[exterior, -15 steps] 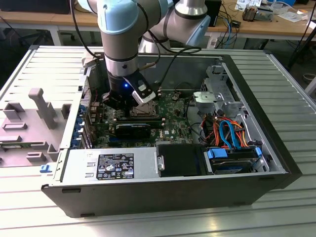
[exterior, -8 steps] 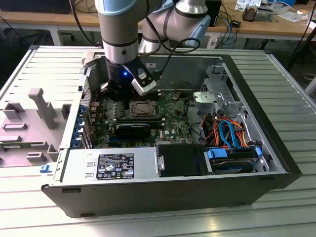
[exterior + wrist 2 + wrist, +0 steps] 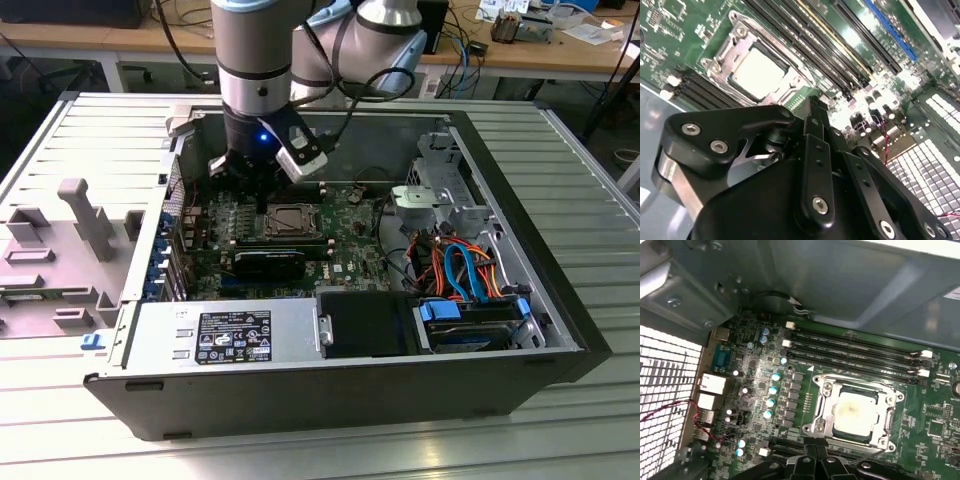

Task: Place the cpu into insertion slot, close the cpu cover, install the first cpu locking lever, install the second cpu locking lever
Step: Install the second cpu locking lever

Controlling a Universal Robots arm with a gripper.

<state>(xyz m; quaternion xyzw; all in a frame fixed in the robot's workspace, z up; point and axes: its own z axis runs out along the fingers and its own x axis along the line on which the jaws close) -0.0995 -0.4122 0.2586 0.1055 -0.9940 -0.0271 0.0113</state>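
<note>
The cpu (image 3: 856, 411) sits seated in the insertion slot (image 3: 888, 443), its pale metal top showing through the square window of the cpu cover (image 3: 825, 405), which lies flat down over it; in the second wrist view the same chip (image 3: 758, 73) appears framed by the silver cover (image 3: 792, 65) on the green motherboard (image 3: 670, 50). Relative to the socket, the long black memory slots (image 3: 855, 347) run just beside it on two opposite sides, and a row of small blue-topped capacitors (image 3: 773, 390) stands near it on the board (image 3: 935, 410). The gripper (image 3: 815, 442) hangs just above the socket's edge, its two black fingers (image 3: 809, 452) pressed together with nothing between them. In the exterior view the arm (image 3: 255, 60) reaches down into the open computer case (image 3: 330, 390), with the gripper (image 3: 262, 205) directly beside the socket (image 3: 292, 220); a grey power supply (image 3: 225, 335) lies well apart from the socket, nearer the case's front wall.
</note>
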